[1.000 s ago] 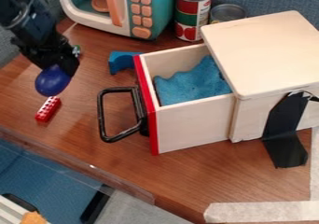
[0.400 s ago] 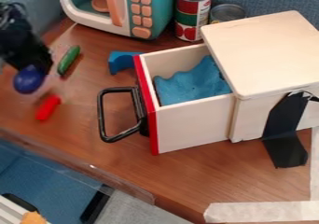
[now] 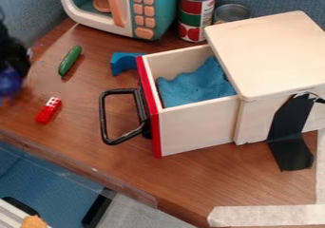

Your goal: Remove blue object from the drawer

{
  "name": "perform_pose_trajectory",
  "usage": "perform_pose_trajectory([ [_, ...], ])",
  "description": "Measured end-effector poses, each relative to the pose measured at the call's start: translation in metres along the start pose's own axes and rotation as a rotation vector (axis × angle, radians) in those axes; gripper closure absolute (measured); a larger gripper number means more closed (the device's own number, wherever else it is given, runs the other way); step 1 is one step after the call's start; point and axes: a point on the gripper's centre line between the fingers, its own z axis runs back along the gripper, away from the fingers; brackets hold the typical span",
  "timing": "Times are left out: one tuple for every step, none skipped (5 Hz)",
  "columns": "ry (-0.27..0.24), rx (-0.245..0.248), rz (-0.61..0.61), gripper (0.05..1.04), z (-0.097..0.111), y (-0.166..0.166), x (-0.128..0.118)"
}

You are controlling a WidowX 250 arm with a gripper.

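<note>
The main risk is dropping the smooth, rounded dark-blue object [image 3: 9, 84]: its curved surface could slip from a loose or off-centre grip and roll off the tabletop [image 3: 165, 179]. The black end effector [image 3: 14, 76] grips that object at the far left, well apart from the open pale wooden drawer with a red front [image 3: 196, 127]. A lighter blue cloth [image 3: 196, 84] lies inside the drawer. Either could be the blue object meant, so a mix-up might leave the wrong one in place. Should the cloth be next, it could snag under the pale wooden cabinet top [image 3: 266, 56], and a low approach could knock the black drawer handle [image 3: 103, 118].

Counted, there are one rounded object, one cloth, one drawer and one handle. Around them are one green toy cucumber [image 3: 70, 61], one red toy brick [image 3: 49, 110], one blue arched block [image 3: 119, 63], two metal cans [image 3: 195, 13] [image 3: 231, 13] and one teal-and-white toy microwave [image 3: 166, 13].
</note>
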Motion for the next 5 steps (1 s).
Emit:
perform_pose_trajectory([
  [0.028, 0.055, -0.030, 0.106, -0.004, -0.001, -0.001],
  [0.047, 0.062, -0.059, 0.073, -0.010, -0.012, -0.007],
  [-0.015, 0.037, -0.068, 0.078, 0.022, -0.027, 0.002],
  [-0.004, -0.018, -0.071, 0.082, 0.060, -0.051, 0.008],
  [0.135, -0.051, -0.045, 0.082, 0.086, -0.077, 0.006],
])
